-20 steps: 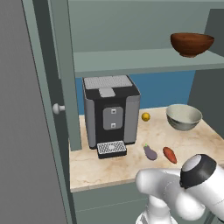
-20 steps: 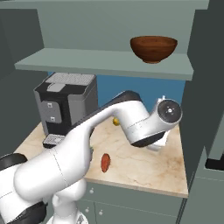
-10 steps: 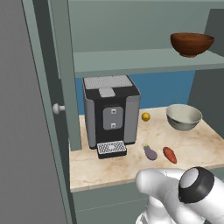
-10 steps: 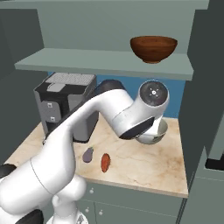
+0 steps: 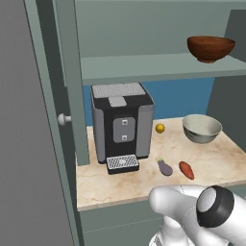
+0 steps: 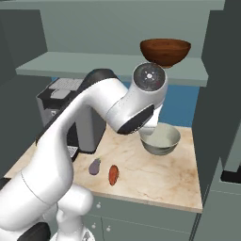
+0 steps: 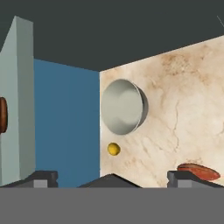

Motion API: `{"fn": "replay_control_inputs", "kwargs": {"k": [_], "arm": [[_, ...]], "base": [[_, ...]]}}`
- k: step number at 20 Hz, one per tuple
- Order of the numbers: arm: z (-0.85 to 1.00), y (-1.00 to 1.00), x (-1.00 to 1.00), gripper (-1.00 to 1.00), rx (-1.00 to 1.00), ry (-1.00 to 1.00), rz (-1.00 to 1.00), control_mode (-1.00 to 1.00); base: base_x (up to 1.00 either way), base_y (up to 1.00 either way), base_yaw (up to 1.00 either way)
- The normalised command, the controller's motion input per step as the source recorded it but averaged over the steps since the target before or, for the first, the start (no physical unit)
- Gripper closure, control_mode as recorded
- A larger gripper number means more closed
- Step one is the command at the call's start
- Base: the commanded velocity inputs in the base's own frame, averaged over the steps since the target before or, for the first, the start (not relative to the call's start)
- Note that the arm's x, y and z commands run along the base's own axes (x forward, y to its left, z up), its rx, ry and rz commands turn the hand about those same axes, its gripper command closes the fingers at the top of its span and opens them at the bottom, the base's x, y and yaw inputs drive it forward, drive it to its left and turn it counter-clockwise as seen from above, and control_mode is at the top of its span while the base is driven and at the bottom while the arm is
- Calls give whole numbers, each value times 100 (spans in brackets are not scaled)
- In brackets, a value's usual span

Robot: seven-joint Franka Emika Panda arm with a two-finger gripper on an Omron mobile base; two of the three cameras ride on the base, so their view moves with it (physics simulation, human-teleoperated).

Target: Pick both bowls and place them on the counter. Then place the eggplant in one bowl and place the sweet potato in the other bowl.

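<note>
The dark reddish-brown bowl (image 5: 210, 48) stands on the upper shelf, also seen as bowl (image 6: 164, 51) and as a sliver at the left edge (image 7: 2, 114). The grey-beige bowl (image 5: 202, 128) rests on the marble counter (image 5: 221, 156), right of centre, bowl (image 6: 160, 140), bowl (image 7: 124, 106). The purple eggplant (image 5: 165, 167) and the orange-red sweet potato (image 5: 186, 169) lie side by side near the counter's front; eggplant (image 6: 95, 166), sweet potato (image 6: 113, 174), sweet potato (image 7: 199, 171). My gripper (image 7: 113, 178) is open and empty, off the counter, looking at the grey bowl.
A black and grey coffee machine (image 5: 121, 125) occupies the counter's left part. A small yellow ball (image 5: 160, 128) lies by the blue back wall, ball (image 7: 113, 148). The grey-green shelf board (image 6: 113, 66) overhangs the counter. An open cabinet door (image 5: 43, 120) stands at the left.
The arm has swung upward: in the right base view its wrist rose from in front of the grey bowl to shelf height. The jaws stayed open. Nothing on the counter moved.
</note>
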Motion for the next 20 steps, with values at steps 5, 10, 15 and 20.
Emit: {"fn": "replay_control_inputs", "kwargs": {"k": [5,10,15,20], "arm": [[54,15,17,-100,0,0,5,-100],[39,14,12,-100,0,-11,3,-100],[31,9,24,-100,0,-13,0,-100],[18,24,35,-100,0,-15,0,-100]], "base": [[0,0,0],[0,0,0],[0,0,0],[0,0,0]]}}
